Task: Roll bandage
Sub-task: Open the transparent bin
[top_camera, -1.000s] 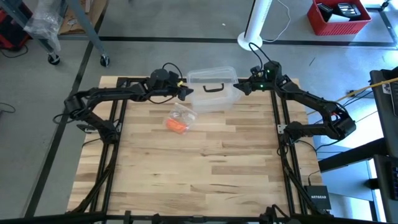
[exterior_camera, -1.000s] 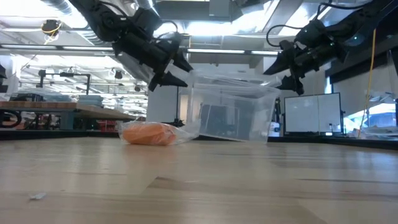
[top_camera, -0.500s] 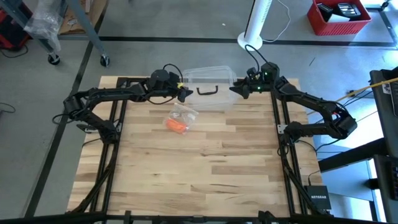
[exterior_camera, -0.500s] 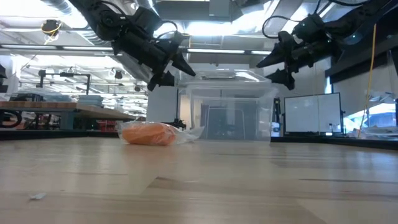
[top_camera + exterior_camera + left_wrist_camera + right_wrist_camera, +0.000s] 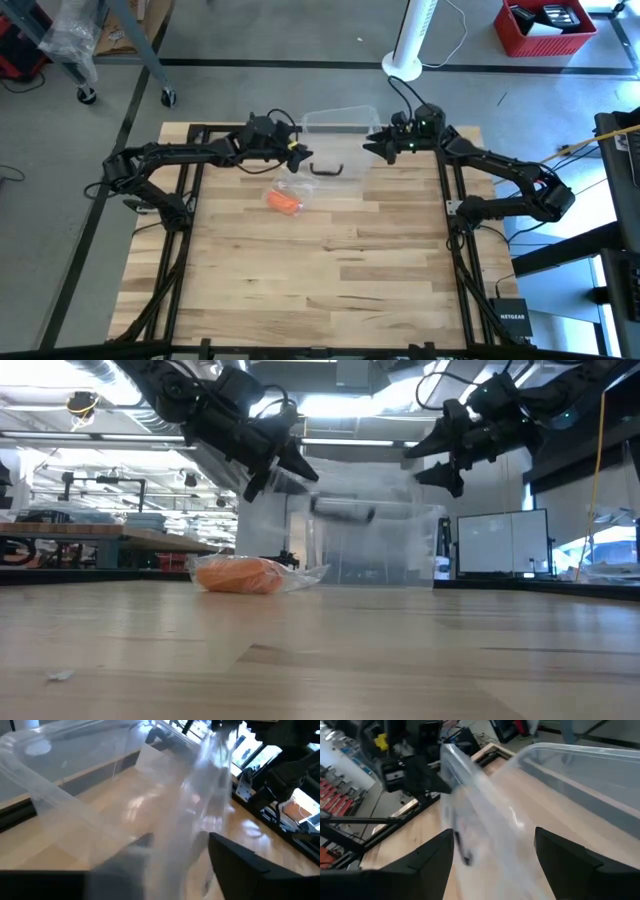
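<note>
Clear plastic box [image 5: 340, 128] at far edge of counter [image 5: 320, 270], lid [image 5: 335, 165] with black handle [image 5: 327, 169] lifted and tilted toward counter middle. Left pincer [image 5: 300, 155] at lid's left edge, fingers spread on either side of the plastic; grip not certain. Right pincer [image 5: 372, 142] at lid's right edge, fingers spread wide around it. Bandage [image 5: 284, 203], orange, inside clear wrapper [image 5: 292, 187], flat on counter just in front of box, left of handle, apart from both pincers.
</note>
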{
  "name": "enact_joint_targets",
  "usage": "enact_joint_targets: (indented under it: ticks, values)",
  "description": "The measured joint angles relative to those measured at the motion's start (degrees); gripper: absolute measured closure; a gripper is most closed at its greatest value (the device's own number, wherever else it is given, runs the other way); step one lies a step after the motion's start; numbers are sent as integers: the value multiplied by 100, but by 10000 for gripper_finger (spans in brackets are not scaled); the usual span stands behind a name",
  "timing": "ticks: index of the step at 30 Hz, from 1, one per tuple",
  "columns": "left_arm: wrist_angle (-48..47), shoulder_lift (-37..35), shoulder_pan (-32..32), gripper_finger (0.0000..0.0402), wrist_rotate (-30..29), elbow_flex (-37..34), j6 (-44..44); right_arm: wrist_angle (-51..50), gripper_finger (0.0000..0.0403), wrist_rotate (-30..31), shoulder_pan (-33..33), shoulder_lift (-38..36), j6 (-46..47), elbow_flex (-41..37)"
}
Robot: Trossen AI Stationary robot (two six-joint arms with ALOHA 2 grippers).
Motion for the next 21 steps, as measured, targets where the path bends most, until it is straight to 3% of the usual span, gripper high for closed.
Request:
enact_joint_targets:
  ticks: [10, 21]
  values:
    - [75, -2, -222, 390, 29, 7, 414, 75, 128, 28, 84, 0, -11, 0]
    - [128, -28, -580, 397, -24, 42, 875, 67, 128, -318, 77, -11, 0, 24]
